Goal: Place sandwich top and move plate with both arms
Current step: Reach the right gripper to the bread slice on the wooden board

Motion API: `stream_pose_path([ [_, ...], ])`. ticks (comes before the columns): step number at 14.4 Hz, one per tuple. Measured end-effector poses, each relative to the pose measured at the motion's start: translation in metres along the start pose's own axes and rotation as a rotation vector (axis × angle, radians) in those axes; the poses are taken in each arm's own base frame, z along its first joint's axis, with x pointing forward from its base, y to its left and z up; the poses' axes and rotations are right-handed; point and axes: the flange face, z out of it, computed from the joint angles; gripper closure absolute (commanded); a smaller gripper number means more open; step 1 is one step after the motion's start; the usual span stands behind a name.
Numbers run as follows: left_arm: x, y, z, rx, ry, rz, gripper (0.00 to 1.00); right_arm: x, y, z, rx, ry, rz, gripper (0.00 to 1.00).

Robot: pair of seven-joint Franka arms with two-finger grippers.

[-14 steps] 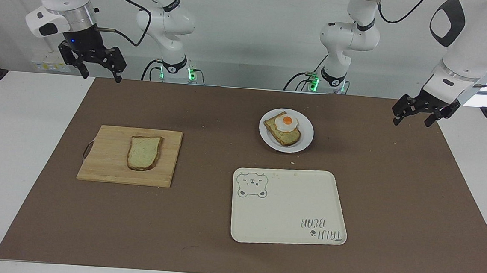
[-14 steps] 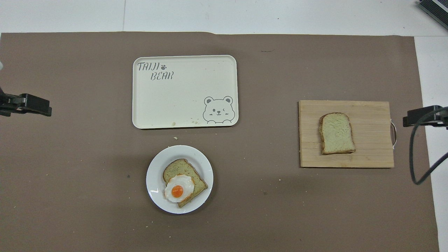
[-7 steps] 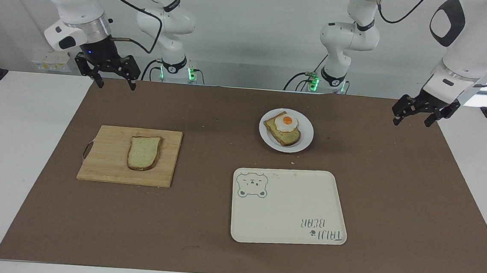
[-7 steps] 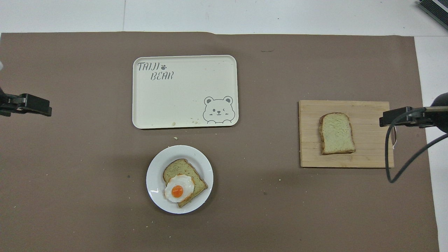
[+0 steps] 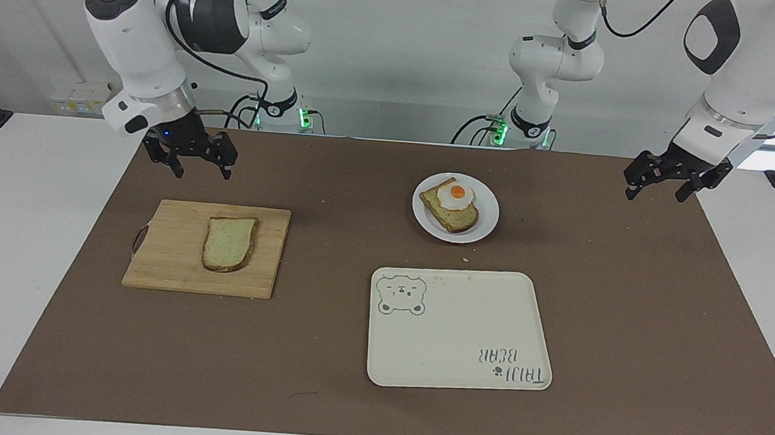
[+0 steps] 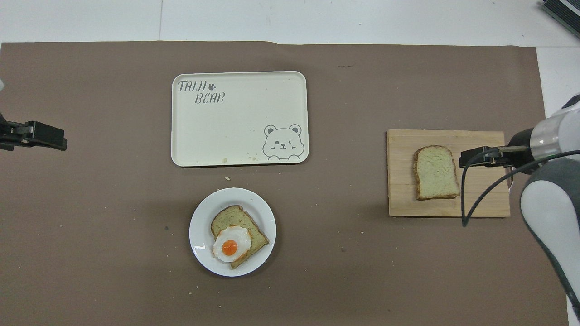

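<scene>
The sandwich top (image 5: 229, 242) (image 6: 436, 172), a plain pale bread slice, lies flat on a wooden cutting board (image 5: 166, 256) toward the right arm's end of the table. The small white plate (image 5: 487, 219) (image 6: 199, 226) holds a darker toast slice with a fried egg (image 5: 457, 196). My right gripper (image 5: 202, 172) (image 6: 469, 158) hangs open and empty above the board, over its handle end beside the bread, not touching it. My left gripper (image 5: 655, 194) waits open and empty in the air over the mat's edge at the left arm's end.
A cream rectangular tray (image 5: 461, 332) (image 6: 240, 117) printed with a bear lies farther from the robots than the plate. A brown mat (image 5: 347, 406) covers most of the white table. Small crumbs lie between plate and tray.
My right arm has swung in and come down from outside the mat's corner to above the cutting board. The left arm, bread, plate and tray have not moved.
</scene>
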Motion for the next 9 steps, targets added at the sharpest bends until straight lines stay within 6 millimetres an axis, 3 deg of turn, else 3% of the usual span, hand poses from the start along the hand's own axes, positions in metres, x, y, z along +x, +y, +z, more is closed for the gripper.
stream_pose_path([
  [3, 0.0, 0.0, 0.0, 0.0, 0.0, 0.0, 0.0, 0.011, 0.006, 0.049, 0.031, -0.001, -0.009, 0.0],
  [9, 0.0, 0.0, 0.0, 0.0, 0.0, 0.0, 0.0, 0.031, 0.039, 0.128, 0.047, 0.007, -0.004, 0.0],
])
